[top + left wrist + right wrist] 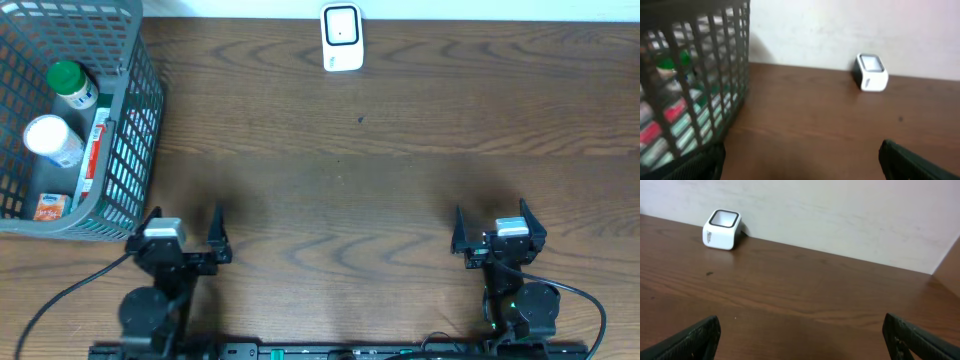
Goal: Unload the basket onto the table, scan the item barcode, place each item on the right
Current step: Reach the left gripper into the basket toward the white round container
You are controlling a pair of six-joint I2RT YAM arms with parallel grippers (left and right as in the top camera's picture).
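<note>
From overhead, the items to scan all lie in the grey mesh basket at the far left corner of the counter. They are a green-capped bottle, a white-capped bottle, a slim red box against the right wall, and a small orange packet at the near end. The white scanner stands at the far edge, near the middle and well apart from the basket. The left fingers sit just beside the basket's near right corner. The right fingers are far off on the other side. Both pairs are spread wide and hold nothing.

The left wrist view shows the basket wall close on the left, with blurred green, red and white shapes behind the mesh. The scanner is beyond it to the right. The two finger tips stand far apart at the bottom corners, with bare wood between them.

The right wrist view shows only the scanner at the far left, its window facing up, and fingers gaping over empty counter.

No barcode is readable in any view. The bottles are probably light, rigid plastic, smooth and round, so they may roll or slip. A pinch across the body below the cap seems safest. The red box offers flat sides but lies tight against the mesh.
</note>
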